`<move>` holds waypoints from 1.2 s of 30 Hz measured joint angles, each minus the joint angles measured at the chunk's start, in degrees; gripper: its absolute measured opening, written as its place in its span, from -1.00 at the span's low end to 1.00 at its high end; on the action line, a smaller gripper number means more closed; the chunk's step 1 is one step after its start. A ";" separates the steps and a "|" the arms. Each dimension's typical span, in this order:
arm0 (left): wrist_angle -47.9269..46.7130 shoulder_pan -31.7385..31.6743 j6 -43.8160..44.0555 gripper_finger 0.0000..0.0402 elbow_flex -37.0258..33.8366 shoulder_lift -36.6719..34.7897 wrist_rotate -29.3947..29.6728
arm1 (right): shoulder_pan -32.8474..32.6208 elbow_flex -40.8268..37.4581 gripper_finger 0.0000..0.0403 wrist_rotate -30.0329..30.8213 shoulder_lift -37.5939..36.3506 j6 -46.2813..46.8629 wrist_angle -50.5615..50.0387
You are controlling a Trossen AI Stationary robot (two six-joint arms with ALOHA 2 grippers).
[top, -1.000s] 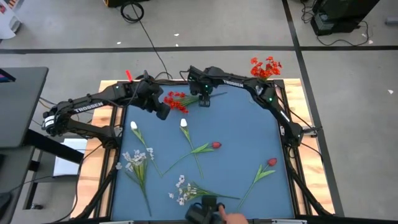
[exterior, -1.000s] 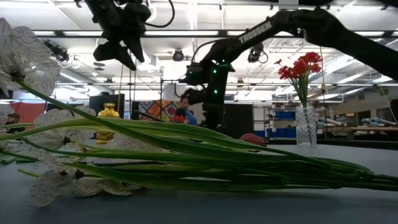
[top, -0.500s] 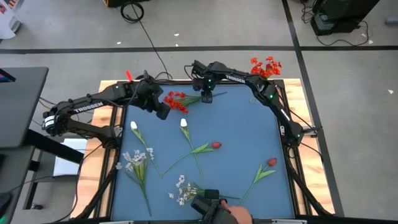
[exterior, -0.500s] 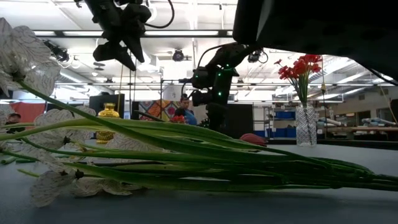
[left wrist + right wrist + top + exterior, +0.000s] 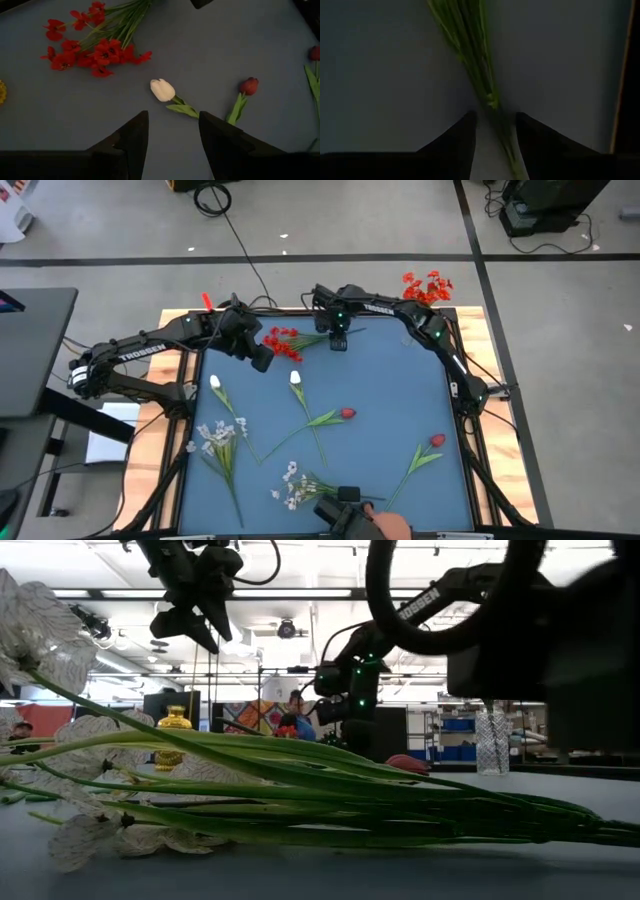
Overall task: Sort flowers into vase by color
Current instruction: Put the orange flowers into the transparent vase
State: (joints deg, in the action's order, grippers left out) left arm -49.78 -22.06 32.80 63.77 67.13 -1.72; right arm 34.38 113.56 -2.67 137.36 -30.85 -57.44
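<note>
While white sprays (image 5: 300, 483) lie at the near bench (image 5: 400, 380) edge, a person's hand (image 5: 385, 527) blocks that corner. Farther back, left jaws (image 5: 172, 131) hover open, empty; right jaws (image 5: 495, 131) straddle the red cluster's (image 5: 283, 342) stalks (image 5: 470, 50), grip unclear (light, floppy — take stalks, not petals). Vase (image 5: 491, 740) half hidden.

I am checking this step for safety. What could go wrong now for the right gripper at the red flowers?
1. The right gripper straddles only the thin green stalks of the red blossom cluster; closing off-centre, it might catch few stalks and the bunch could slip.
2. A person's hand is at the table's near edge by the white spray; arm motion there could meet it.
</note>
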 joint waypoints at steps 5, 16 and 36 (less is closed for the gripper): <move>0.00 0.00 0.02 -0.10 0.00 0.00 0.02 | -0.20 -0.48 -0.65 -0.42 -0.07 0.19 0.04; 0.00 0.00 -0.03 -0.10 0.00 0.00 1.84 | -3.37 2.46 -0.97 -1.21 -4.01 26.70 -0.87; 34.61 0.17 -16.17 -0.10 -3.85 -0.04 -0.07 | -12.83 -41.88 -1.00 -2.27 -49.95 49.36 51.21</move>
State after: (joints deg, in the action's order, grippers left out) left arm -15.17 -21.89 16.63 59.92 67.09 -1.78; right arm 21.56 71.68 -4.94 87.41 18.50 -6.23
